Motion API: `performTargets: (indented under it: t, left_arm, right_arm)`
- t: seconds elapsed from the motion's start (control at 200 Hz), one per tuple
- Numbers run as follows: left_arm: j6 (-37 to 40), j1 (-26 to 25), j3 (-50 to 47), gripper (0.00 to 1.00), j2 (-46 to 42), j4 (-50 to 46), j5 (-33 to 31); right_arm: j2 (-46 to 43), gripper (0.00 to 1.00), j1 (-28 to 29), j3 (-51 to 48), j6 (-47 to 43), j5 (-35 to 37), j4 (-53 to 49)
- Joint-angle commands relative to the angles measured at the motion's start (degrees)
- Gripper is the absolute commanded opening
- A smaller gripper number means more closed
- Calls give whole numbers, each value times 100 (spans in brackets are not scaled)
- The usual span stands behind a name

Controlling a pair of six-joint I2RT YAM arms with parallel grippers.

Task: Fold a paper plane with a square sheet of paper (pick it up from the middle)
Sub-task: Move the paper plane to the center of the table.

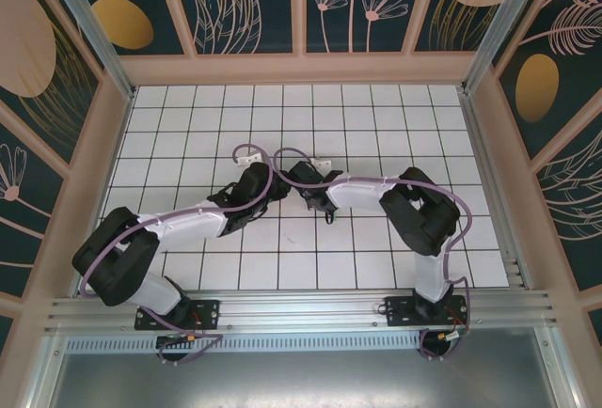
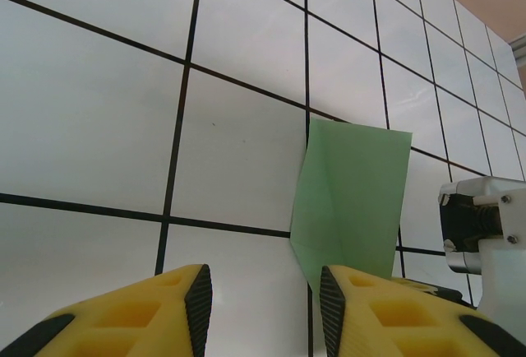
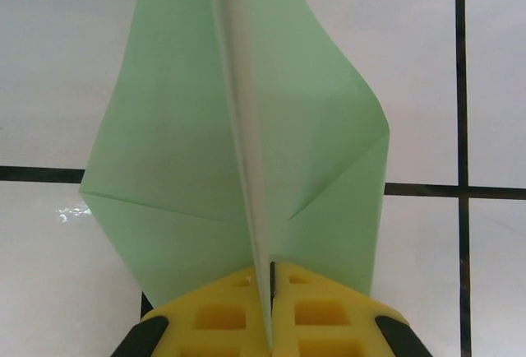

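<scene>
The paper plane (image 3: 164,151) is pale green paper folded to a point, with a raised centre crease and flaps spreading to both sides over the white grid table. My right gripper (image 3: 269,291) is shut on that crease at the near end, with the yellow fingers pressed together on the thin edge. In the left wrist view the same green paper (image 2: 353,201) stands up off the table, just right of my left gripper (image 2: 265,299). That gripper is open with nothing between its pads. Its right finger (image 2: 362,308) overlaps the paper's lower corner. From above, both grippers (image 1: 275,182) (image 1: 299,180) meet near the table's middle.
The right arm's white wrist housing (image 2: 485,234) sits close to the right of the left gripper. Purple cables with white clips (image 1: 247,156) loop over both wrists. Raised walls (image 1: 301,68) bound the tiled table on three sides.
</scene>
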Motion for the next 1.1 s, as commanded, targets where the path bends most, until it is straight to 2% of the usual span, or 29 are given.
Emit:
performTargets:
  t: [0.0,0.12,0.405,0.48,0.6,0.781,1.096]
  left_arm:
    - [-69,32,113,42,66,-18,-32]
    - [-82,34,118,42,62,-1,-22]
    - [-103,25,58,42,83,96,45]
    - [-70,35,76,42,77,44,23]
    - [-70,32,80,42,59,43,3]
    - [-51,31,93,42,25,27,-55]
    - [28,36,154,43,32,-12,-49]
  right_arm:
    - [309,5,-48,-121,180,-8,-637]
    - [183,3,-119,-160,183,-131,-496]
    - [596,5,-210,-97,1007,-315,-672]
    - [397,2,-251,-116,988,-405,-602]
    - [-179,1,-488,-180,909,-1058,-261]
    - [-635,2,-579,52,738,-1164,-275]
    - [-119,1,-579,145,917,-1412,-320]
